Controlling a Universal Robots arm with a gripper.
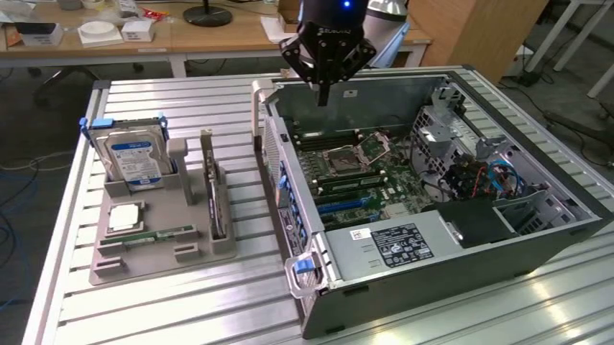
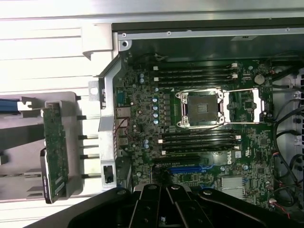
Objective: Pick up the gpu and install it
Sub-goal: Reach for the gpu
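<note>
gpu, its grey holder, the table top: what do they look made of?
gpu: green circuit board, likely fibreglass laminate, with small components showing in the wrist view; the dark face is probably plastic.
grey holder: matte, uniform grey with shaped slots; looks like plastic, perhaps printed.
table top: ribbed silver slats with a bright sheen, most likely aluminium profile.

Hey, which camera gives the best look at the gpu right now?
The wrist view: it looks onto the green board face of the gpu. The exterior view catches it nearly edge-on, a thin upright card standing in the grey holder, between the hard drive and the computer case.
</note>
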